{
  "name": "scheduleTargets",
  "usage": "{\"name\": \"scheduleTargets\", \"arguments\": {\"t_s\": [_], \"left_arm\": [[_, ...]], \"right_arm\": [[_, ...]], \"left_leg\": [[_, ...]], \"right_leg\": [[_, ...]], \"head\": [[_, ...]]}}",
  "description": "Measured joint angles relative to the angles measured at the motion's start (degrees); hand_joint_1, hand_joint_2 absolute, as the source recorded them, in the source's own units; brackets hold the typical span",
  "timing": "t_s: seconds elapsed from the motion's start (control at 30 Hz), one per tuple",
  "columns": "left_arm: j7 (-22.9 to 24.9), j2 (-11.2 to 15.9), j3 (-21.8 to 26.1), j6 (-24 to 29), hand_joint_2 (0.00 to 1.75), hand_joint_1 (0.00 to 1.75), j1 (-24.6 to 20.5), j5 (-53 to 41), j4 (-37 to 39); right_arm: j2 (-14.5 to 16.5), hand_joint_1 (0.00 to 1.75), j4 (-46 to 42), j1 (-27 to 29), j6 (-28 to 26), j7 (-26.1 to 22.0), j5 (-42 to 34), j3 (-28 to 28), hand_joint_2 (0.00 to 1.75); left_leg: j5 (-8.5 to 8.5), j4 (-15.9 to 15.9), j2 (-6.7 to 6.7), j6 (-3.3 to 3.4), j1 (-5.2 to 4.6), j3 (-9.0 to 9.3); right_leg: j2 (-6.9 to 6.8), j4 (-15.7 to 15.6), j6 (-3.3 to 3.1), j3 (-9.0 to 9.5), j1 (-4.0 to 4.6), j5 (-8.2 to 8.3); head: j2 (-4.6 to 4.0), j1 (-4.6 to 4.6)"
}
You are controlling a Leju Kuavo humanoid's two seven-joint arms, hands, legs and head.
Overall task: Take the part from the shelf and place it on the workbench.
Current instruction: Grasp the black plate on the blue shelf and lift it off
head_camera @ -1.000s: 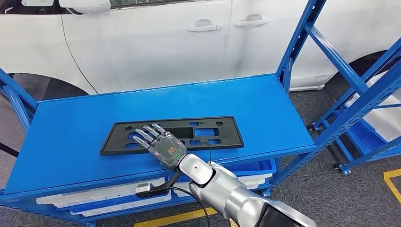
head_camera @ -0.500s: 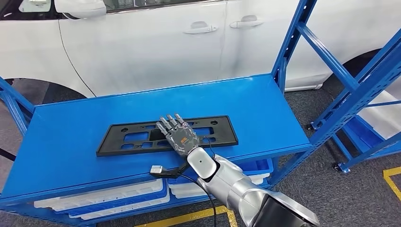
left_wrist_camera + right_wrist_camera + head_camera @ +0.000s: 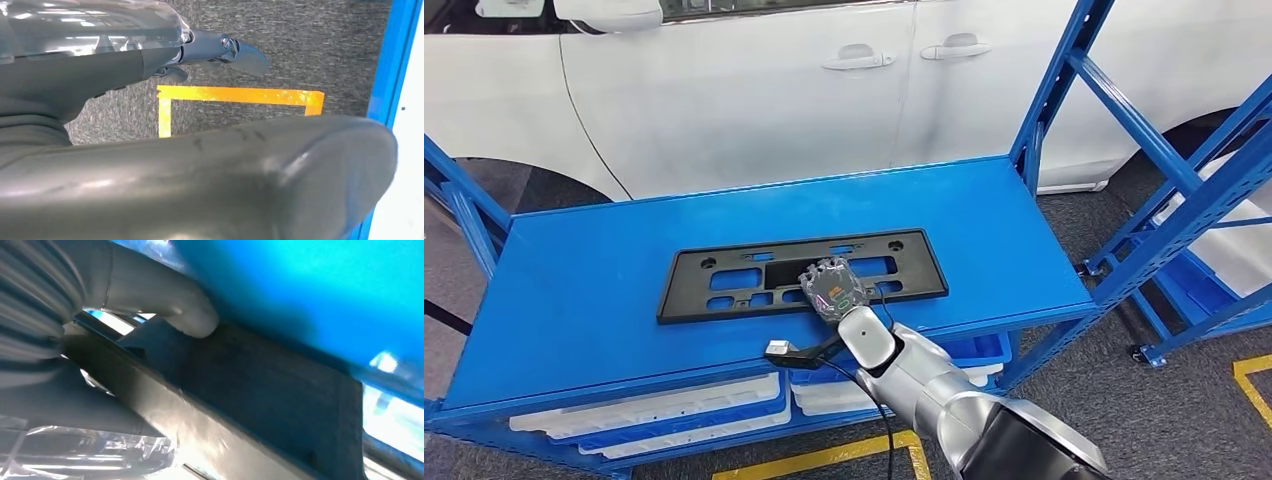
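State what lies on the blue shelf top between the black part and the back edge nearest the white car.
Nothing: in the head view that strip of the blue shelf top is bare, from the black part back to the edge by the white car.

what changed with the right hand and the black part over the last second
The right hand slid along the black part toward the robot's right and curled its fingers down onto the part's middle; a second ago they lay stretched flat on it. The right wrist view shows the thumb pressed against the part. The part no longer lies flat on the blue shelf: its near edge is raised. The camera swayed slightly.
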Motion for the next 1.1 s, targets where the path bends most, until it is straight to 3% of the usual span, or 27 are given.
{"name": "scheduleTargets", "arguments": {"t_s": [0.07, 0.17, 0.27, 0.33, 0.37, 0.4, 0.43, 0.5, 0.63, 0.7, 0.8, 0.83, 0.87, 0.9, 0.97, 1.0, 1.03, 1.1], "left_arm": [[-0.1, 0.0, 0.0, -0.2, 0.00, 0.00, 0.0, 0.0, 0.0], [-0.6, 0.0, 0.0, -0.1, 0.00, 0.00, -0.1, 0.0, 0.0], [-0.9, 0.1, 0.0, 0.1, 0.00, 0.00, 0.1, 0.0, 0.0], [-0.9, 0.1, 0.0, 0.2, 0.00, 0.00, 0.2, 0.1, 0.0], [-0.9, 0.2, 0.0, 0.2, 0.00, 0.00, 0.2, 0.1, 0.0], [-1.0, 0.3, 0.0, 0.3, 0.00, 0.00, 0.2, 0.1, 0.0], [-1.1, 0.3, 0.0, 0.3, 0.00, 0.00, 0.2, 0.1, 0.0], [-1.8, 0.4, 0.0, 0.3, 0.00, 0.00, 0.1, 0.1, 0.0], [-5.0, 0.4, 0.0, 0.3, 1.75, 0.00, 0.1, 0.0, 0.0], [-6.1, 0.4, 0.0, 0.3, 1.75, 0.00, 0.0, -0.4, 0.0], [-6.4, 0.4, 0.0, 0.4, 1.75, 0.00, -0.1, -0.7, 0.0], [-6.4, 0.4, 0.0, 0.4, 1.75, 0.00, -0.1, -0.7, 0.0], [-6.4, 0.4, 0.0, 0.4, 1.75, 0.00, -0.1, -0.8, 0.0], [-6.4, 0.4, 0.0, 0.4, 1.75, 0.00, -0.1, -0.8, 0.0], [-6.3, 0.4, 0.0, 0.4, 1.75, 0.00, -0.1, -0.8, 0.0], [-6.3, 0.4, 0.0, 0.4, 1.75, 0.00, -0.1, -0.8, 0.0], [-6.3, 0.3, 0.0, 0.4, 1.75, 0.00, -0.2, -0.8, 0.0], [-6.3, 0.3, 0.0, 0.3, 1.75, 0.00, -0.2, -0.8, 0.0]], "right_arm": [[0.0, 1.75, 0.0, -0.1, 0.0, -0.3, 0.1, -0.2, 1.75], [0.2, 1.75, 0.0, -0.2, 0.0, -0.5, 0.1, -0.7, 1.75], [0.4, 1.75, 0.2, -0.2, 0.0, -0.6, 0.2, -1.0, 1.75], [0.4, 1.75, 0.3, -0.2, 0.0, -0.6, 0.2, -1.0, 1.75], [0.4, 1.75, 0.3, -0.2, 0.0, -0.6, 0.2, -1.0, 1.75], [0.4, 1.75, 0.4, -0.2, 0.0, -0.6, 0.2, -1.0, 1.75], [0.4, 1.75, 0.4, -0.2, 0.0, -0.7, 0.2, -1.1, 1.75], [0.4, 1.75, 0.4, -0.3, 0.0, -0.8, 0.2, -1.3, 1.75], [0.3, 1.75, 0.4, -0.5, 0.0, -1.4, 0.2, -2.6, 1.75], [0.3, 1.75, 0.5, -0.6, -0.2, -2.1, 0.1, -3.4, 1.75], [0.3, 1.75, 0.5, -0.5, -0.2, -3.0, 0.0, -4.4, 1.75], [0.3, 1.75, 0.6, -0.5, -0.2, -3.1, 0.0, -4.6, 1.75], [0.3, 1.75, 0.6, -0.5, -0.2, -3.2, 0.0, -4.8, 1.75], [0.3, 1.75, 0.6, -0.5, -0.3, -3.3, 0.0, -5.0, 1.75], [0.3, 1.75, 0.6, -0.6, -0.7, -4.0, -0.6, -5.3, 1.75], [0.3, 1.75, 0.6, -0.6, -0.9, -4.4, -1.0, -5.5, 1.75], [0.3, 1.75, 0.6, -0.7, -1.1, -4.7, -1.4, -5.6, 1.75], [0.3, 1.75, 0.6, -0.7, -1.2, -4.9, -1.6, -5.6, 1.75]], "left_leg": [[0.10, -0.1, -0.04, -0.65, -0.04, -0.03], [-0.89, 1.0, -0.01, -1.42, 0.06, -0.45], [-6.04, 10.5, 0.04, -1.87, 0.26, -4.69], [-7.48, 15.7, 0.06, -2.25, 0.38, -7.09], [-6.58, 15.3, 0.08, -2.39, 0.47, -6.90], [-4.72, 12.6, 0.11, -2.51, 0.60, -5.62], [-2.67, 8.6, 0.16, -2.61, 0.77, -3.69], [-0.61, 2.1, 0.15, -2.38, 0.77, -0.57], [-0.62, 0.6, 0.07, -0.76, 0.55, 0.10], [-0.32, 0.3, 0.18, -0.02, 0.62, 0.11], [-0.14, 0.3, 0.31, 0.41, 0.50, -0.26], [-0.13, 0.3, 0.33, 0.43, 0.45, -0.33], [-0.13, 0.3, 0.32, 0.42, 0.41, -0.32], [-0.14, 0.3, 0.28, 0.41, 0.39, -0.23], [-0.18, 0.3, 0.18, 0.30, 0.34, -0.01], [-0.19, 0.3, 0.16, 0.23, 0.32, 0.05], [-0.20, 0.3, 0.14, 0.18, 0.30, 0.07], [-0.20, 0.3, 0.15, 0.14, 0.30, 0.07]], "right_leg": [[-0.05, -1.5, -0.28, 0.54, 0.28, 0.19], [-0.23, -2.6, -1.17, 1.02, -0.14, 0.83], [-0.51, -3.1, -1.70, 1.12, -0.26, 1.17], [-0.48, -3.1, -1.67, 1.06, -0.23, 1.14], [-0.44, -3.0, -1.58, 1.09, -0.26, 1.07], [-0.37, -2.8, -1.43, 1.14, -0.31, 0.95], [-0.30, -2.5, -1.19, 1.16, -0.38, 0.74], [-0.07, -1.7, -0.54, 0.91, -0.22, 0.28], [0.25, -1.2, 0.59, 0.63, -0.15, 0.07], [0.18, 1.5, 1.10, -0.59, -0.35, -1.84], [0.11, 12.5, 1.47, -6.00, -0.51, -7.01], [0.11, 14.9, 1.48, -7.26, -0.54, -7.53], [0.11, 15.1, 1.38, -7.39, -0.53, -6.83], [0.11, 13.0, 1.17, -6.42, -0.51, -5.16], [0.13, 4.9, 0.43, -2.57, -0.33, -1.08], [0.13, 1.7, 0.12, -1.08, -0.23, 0.10], [0.14, -0.2, -0.09, -0.21, -0.13, 0.61], [0.14, -0.7, -0.15, -0.03, -0.08, 0.52]], "head": [[0.00, 0.00], [0.00, -0.01], [0.00, -0.02], [0.00, -0.02], [0.00, -0.02], [0.00, -0.02], [0.00, -0.02], [0.00, -0.02], [0.00, 0.00], [0.00, 0.00], [0.00, 0.00], [0.00, 0.00], [0.00, 0.00], [0.00, 0.00], [0.00, 0.00], [0.00, 0.00], [0.00, 0.00], [0.00, 0.00]]}}
